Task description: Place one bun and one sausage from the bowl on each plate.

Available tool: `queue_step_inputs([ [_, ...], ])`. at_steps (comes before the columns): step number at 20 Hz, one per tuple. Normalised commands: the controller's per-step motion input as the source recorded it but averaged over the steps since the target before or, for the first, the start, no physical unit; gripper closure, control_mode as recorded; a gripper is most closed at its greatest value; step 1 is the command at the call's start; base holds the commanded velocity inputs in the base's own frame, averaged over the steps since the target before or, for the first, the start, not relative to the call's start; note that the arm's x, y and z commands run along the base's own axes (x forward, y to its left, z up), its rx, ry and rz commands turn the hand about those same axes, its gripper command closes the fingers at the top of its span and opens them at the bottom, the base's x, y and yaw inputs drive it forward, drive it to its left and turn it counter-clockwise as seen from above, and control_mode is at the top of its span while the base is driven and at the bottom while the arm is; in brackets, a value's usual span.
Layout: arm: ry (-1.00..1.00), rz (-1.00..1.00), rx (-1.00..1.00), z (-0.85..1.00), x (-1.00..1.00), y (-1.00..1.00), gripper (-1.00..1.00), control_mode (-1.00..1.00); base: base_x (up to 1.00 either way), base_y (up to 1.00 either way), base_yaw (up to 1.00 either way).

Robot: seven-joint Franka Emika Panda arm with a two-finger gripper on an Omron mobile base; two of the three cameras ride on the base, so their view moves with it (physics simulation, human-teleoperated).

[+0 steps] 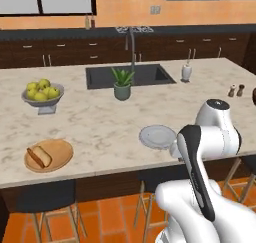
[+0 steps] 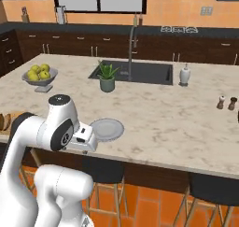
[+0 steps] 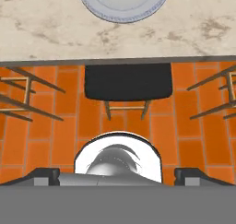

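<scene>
Left base view: the marble worktop point(image 1: 100, 122) carries a tan wooden plate point(image 1: 49, 155) near its front left edge. On this plate lie a bun point(image 1: 43, 156) and a sausage point(image 1: 34, 158), side by side and touching. A pale grey plate point(image 1: 157, 136) sits further right, close to the front edge, just beside the white arm; nothing lies on it. A grey footed bowl of yellow-green fruit point(image 1: 43, 93) stands at the left, a small potted plant point(image 1: 122, 83) in front of the sink point(image 1: 129, 75), and a white bottle point(image 1: 186, 72) beside the sink on the right. Two small shakers point(image 1: 235, 90) stand at the far right.

Right base view: the grey plate point(image 2: 107, 129) lies near the front edge, next to the arm's wrist. The fruit bowl point(image 2: 40, 76) is well apart at the left, the plant point(image 2: 107, 76) by the sink point(image 2: 135, 72).

Hand view: the camera looks down over the worktop edge. The grey plate point(image 3: 123, 1) is at the top, a dark stool point(image 3: 129, 82) on the orange tile floor point(image 3: 69, 121) below it. The end effector point(image 3: 118, 176) has its two dark fingers point(image 3: 44, 176) wide apart, holding nothing.
</scene>
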Motion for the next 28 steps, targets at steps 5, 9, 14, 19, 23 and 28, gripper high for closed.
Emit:
queue_step_inputs([
  [5,0.0,0.0,0.0,0.0,0.0,0.0,-1.0,1.0,-0.03,-1.0,0.09],
  [9,0.0,0.0,0.0,0.0,0.0,0.0,-1.0,1.0,-0.23,-1.0,0.06],
  [14,0.0,0.0,0.0,0.0,0.0,0.0,-1.0,1.0,-0.18,-1.0,0.09],
  [19,0.0,0.0,0.0,0.0,0.0,0.0,-1.0,1.0,-0.15,-1.0,0.1],
  [23,0.0,0.0,0.0,0.0,0.0,0.0,-1.0,1.0,-0.15,-1.0,0.13],
  [28,0.0,0.0,0.0,0.0,0.0,0.0,-1.0,1.0,-0.15,-1.0,0.28],
])
